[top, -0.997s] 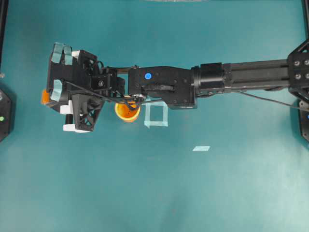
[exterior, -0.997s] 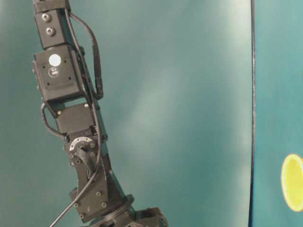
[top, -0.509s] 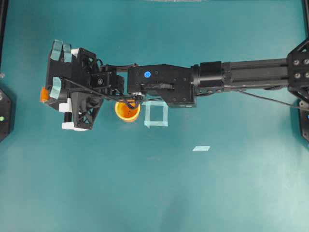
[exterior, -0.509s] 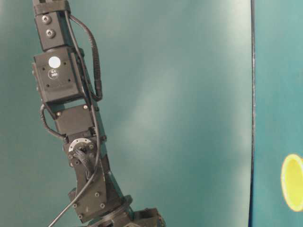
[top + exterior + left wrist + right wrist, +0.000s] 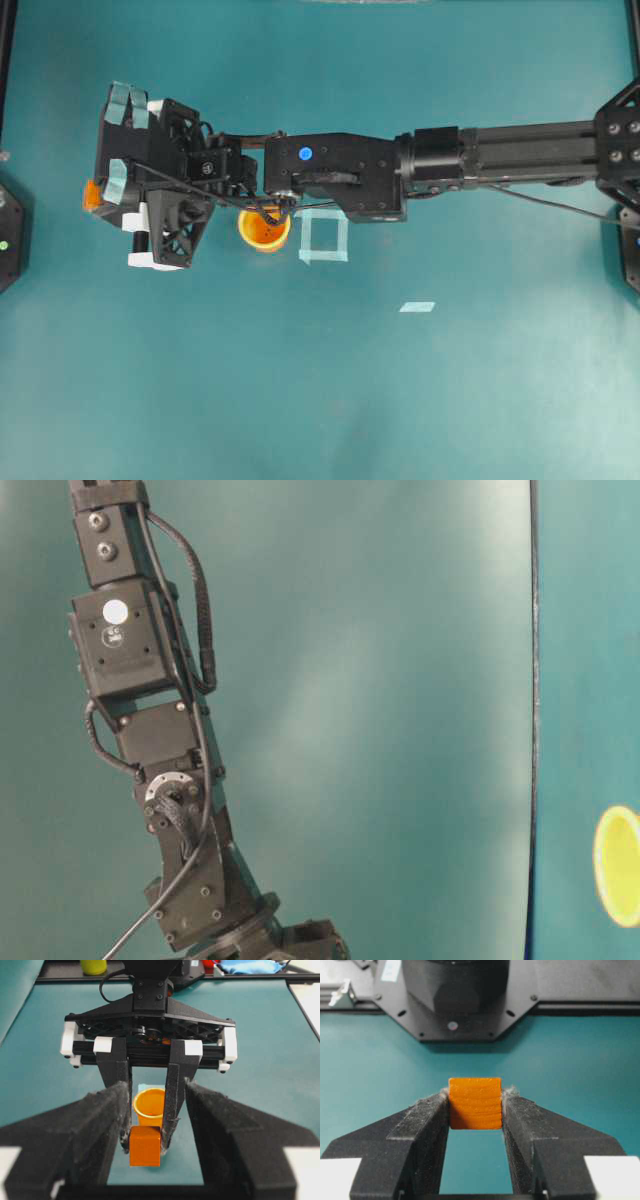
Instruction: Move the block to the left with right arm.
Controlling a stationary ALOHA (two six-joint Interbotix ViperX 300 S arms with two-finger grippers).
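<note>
The block (image 5: 475, 1103), a small orange cube, is clamped between the black fingers of my right gripper (image 5: 475, 1100). From overhead, the right arm (image 5: 340, 175) stretches across to the table's left side, where the right gripper (image 5: 95, 193) holds the block (image 5: 92, 193) at its tip. In the left wrist view the block (image 5: 145, 1146) is held well above the teal surface. My left gripper (image 5: 156, 1105) faces it, open, its wide fingers (image 5: 95, 1125) apart on either side and touching nothing.
An orange cup (image 5: 264, 228) stands right of the block, partly under the arm, with a pale blue tape square (image 5: 324, 236) beside it. A small tape strip (image 5: 417, 307) lies further right. The left arm's base (image 5: 8, 230) is at the left edge.
The right gripper with the block has hardly moved. Over the last half second it has barely moved.
</note>
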